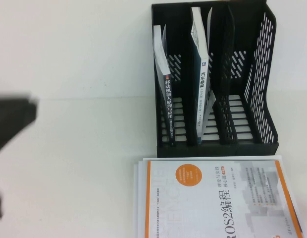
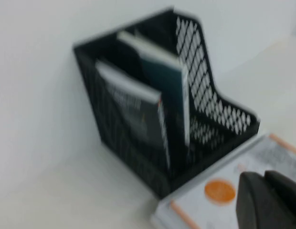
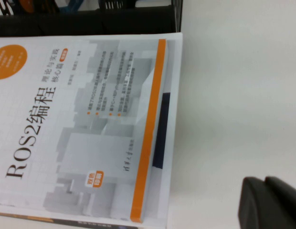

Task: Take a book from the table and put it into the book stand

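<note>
Starting at the near edge of the bench (image 1: 69,74), a white book with an orange stripe (image 1: 213,198) lies flat on a small stack. The right end effector (image 3: 272,202) hangs just off that book's right side. The left end effector (image 2: 269,200) hangs well off to the book's left. Both are clenched; neither grasps anything visible.

Beyond both, toward the far edge, stands the book stand (image 1: 262,74). The book (image 1: 203,94) is already in its middle slot, upright with a slight lean, long axis vertical. Its white spine with dark lettering faces the near edge, and the white cover shows at the top. A black-spined book (image 1: 168,106) fills the left slot. The left arm looks nearer, and placement seems done.
</note>
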